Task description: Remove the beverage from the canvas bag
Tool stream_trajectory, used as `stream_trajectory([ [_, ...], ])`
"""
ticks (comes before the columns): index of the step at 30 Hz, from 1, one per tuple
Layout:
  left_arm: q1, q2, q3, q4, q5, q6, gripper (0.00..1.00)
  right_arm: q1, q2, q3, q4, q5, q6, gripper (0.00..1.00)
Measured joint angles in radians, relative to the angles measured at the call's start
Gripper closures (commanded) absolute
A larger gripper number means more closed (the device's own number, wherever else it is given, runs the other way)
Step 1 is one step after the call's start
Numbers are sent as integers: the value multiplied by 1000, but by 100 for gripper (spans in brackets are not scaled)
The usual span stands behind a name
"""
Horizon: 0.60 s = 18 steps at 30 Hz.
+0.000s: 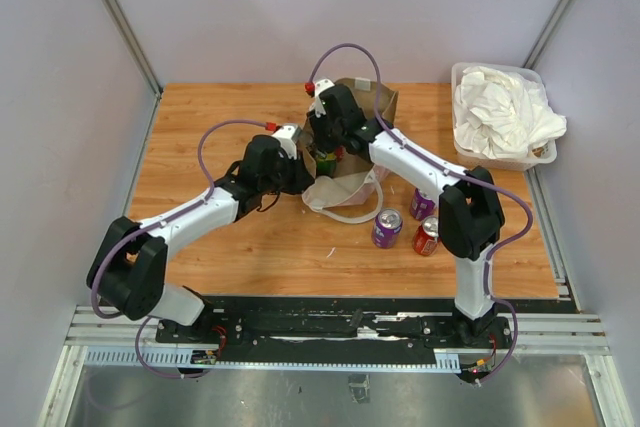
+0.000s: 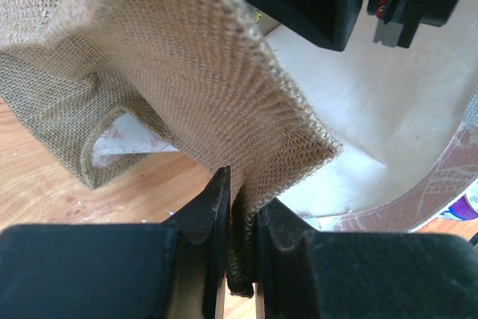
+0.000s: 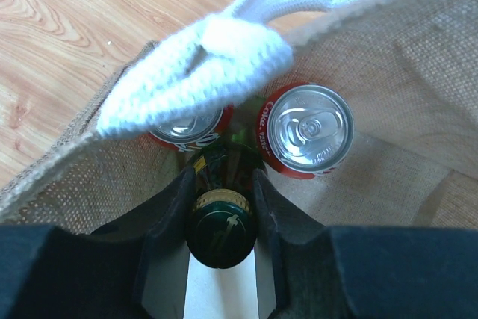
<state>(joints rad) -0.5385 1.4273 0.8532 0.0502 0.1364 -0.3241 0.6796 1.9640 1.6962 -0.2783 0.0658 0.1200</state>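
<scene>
The canvas bag (image 1: pixel 377 102) stands at mid-table with its pale front panel and white handle sagging toward me. My left gripper (image 1: pixel 300 175) is shut on the bag's tan woven rim (image 2: pixel 209 72), the fabric pinched between the fingertips (image 2: pixel 243 214). My right gripper (image 1: pixel 325 147) reaches down into the bag. Its fingers (image 3: pixel 220 207) press both sides of the neck of a green glass bottle (image 3: pixel 220 225) with a dark gold-edged cap. Two red cans stand upright behind the bottle in the bag, one in full view (image 3: pixel 310 131), one (image 3: pixel 187 131) half hidden under the white handle (image 3: pixel 202 65).
Three cans stand on the table right of the bag: a purple one (image 1: pixel 386 228), a red one (image 1: pixel 427 235) and another purple one (image 1: pixel 421 204). A clear plastic bin of white cloth (image 1: pixel 500 112) sits at the back right. Grey walls close in the table.
</scene>
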Motion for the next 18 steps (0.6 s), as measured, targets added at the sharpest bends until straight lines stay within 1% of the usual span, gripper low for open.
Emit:
stream_trajectory([
  [12, 29, 53, 45, 6, 17, 0, 85, -1, 38, 82, -28, -15, -80, 99],
  [18, 58, 66, 55, 16, 17, 1, 85, -1, 19, 196, -101, 6, -120, 99],
])
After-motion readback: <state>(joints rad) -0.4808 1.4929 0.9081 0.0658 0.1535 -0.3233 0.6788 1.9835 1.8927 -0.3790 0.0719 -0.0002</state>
